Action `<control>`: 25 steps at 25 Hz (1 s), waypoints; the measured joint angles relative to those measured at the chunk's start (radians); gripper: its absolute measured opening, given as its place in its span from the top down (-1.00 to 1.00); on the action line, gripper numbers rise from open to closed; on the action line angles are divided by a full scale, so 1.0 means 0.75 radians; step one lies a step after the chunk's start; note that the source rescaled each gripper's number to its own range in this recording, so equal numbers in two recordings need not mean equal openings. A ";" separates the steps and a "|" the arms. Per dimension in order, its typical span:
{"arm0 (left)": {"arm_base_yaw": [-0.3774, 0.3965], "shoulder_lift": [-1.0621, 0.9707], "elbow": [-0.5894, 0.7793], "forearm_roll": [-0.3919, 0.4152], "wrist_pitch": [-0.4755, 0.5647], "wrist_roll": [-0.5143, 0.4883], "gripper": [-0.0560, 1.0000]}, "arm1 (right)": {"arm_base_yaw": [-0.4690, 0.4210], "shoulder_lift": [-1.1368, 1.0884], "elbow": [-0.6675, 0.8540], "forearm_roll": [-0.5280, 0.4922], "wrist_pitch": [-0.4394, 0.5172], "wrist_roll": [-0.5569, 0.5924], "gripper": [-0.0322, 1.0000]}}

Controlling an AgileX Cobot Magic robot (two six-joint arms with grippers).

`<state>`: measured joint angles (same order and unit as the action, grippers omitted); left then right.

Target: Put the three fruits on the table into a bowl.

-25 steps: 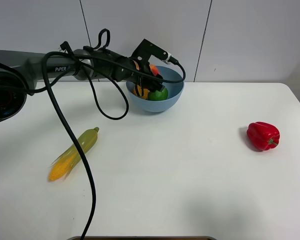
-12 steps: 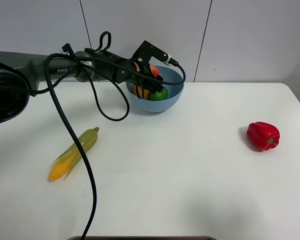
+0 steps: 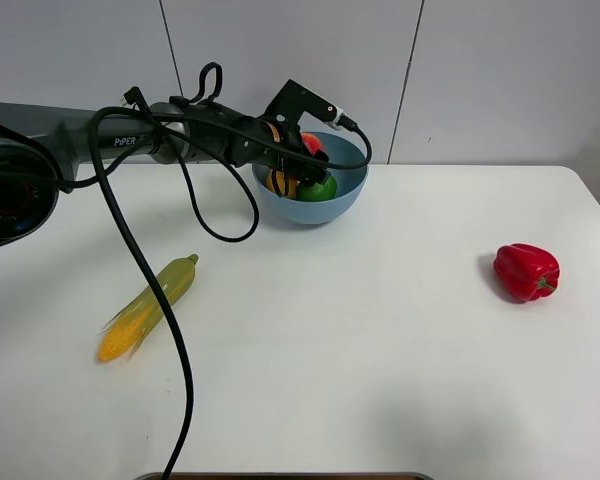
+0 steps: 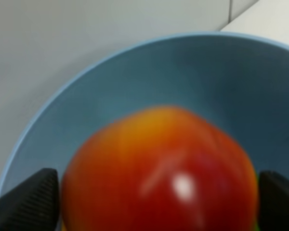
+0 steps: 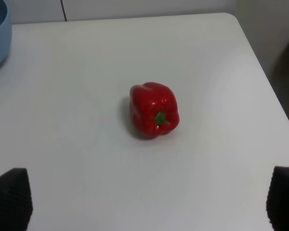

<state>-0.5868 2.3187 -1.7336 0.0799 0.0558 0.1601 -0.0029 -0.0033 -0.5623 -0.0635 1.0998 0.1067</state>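
Note:
The light blue bowl (image 3: 348,200) stands at the back of the white table (image 3: 360,350). Inside it lie the green lime (image 3: 318,188) and the yellow-orange mango-like fruit (image 3: 280,183). My left gripper (image 3: 305,152) reaches over the bowl's left rim. In the left wrist view the red apple (image 4: 159,173) fills the space between the two black fingertips (image 4: 29,202), with slim gaps at its sides, and the bowl (image 4: 135,77) wall lies behind it. The apple (image 3: 313,143) shows red at the bowl's back. My right gripper (image 5: 147,197) is open, holding nothing.
A red bell pepper (image 3: 526,271) lies at the right of the table, also in front of the right gripper as the pepper (image 5: 154,109). A corn cob (image 3: 148,306) lies at the left. The left arm's black cable hangs across the table's left side.
The left gripper's fingers have parted from the apple over the bowl. The arm itself has barely shifted. The right gripper has not moved.

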 joint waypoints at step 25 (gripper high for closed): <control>0.000 -0.410 0.000 0.068 0.435 -0.003 -0.98 | 0.000 0.000 0.000 0.000 0.000 0.000 -0.99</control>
<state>-0.5868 2.0115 -1.7336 0.1307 0.3818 0.1582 -0.0029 -0.0033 -0.5623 -0.0635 1.0998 0.1067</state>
